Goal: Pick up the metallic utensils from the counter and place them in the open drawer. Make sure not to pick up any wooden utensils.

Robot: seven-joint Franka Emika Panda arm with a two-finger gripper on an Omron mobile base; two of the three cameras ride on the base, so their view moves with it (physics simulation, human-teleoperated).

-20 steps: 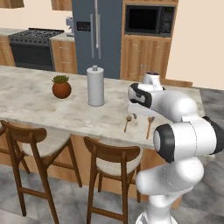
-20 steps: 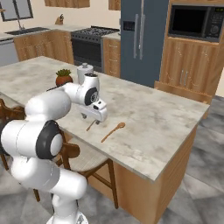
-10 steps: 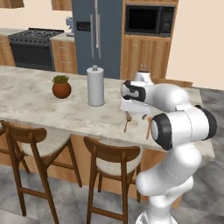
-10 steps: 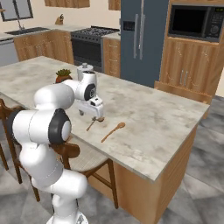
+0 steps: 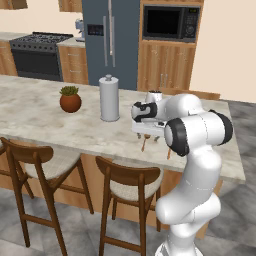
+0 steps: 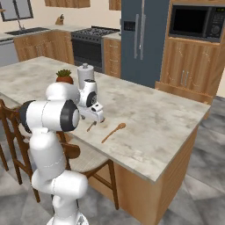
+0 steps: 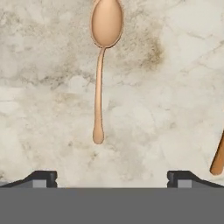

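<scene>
Copper-coloured metal sits ahead of my gripper (image 7: pixel 112 177): over the last second I swung the arm left, so it now hangs near a metallic spoon (image 7: pixel 101 65) on the counter (image 6: pixel 167 127), fingers spread wide, holding nothing. This spoon must be picked up. I cannot locate the drawer.

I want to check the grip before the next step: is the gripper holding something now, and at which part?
Nothing is held. The gripper is open above the counter, and a metallic spoon lies untouched ahead of the fingers.
</scene>
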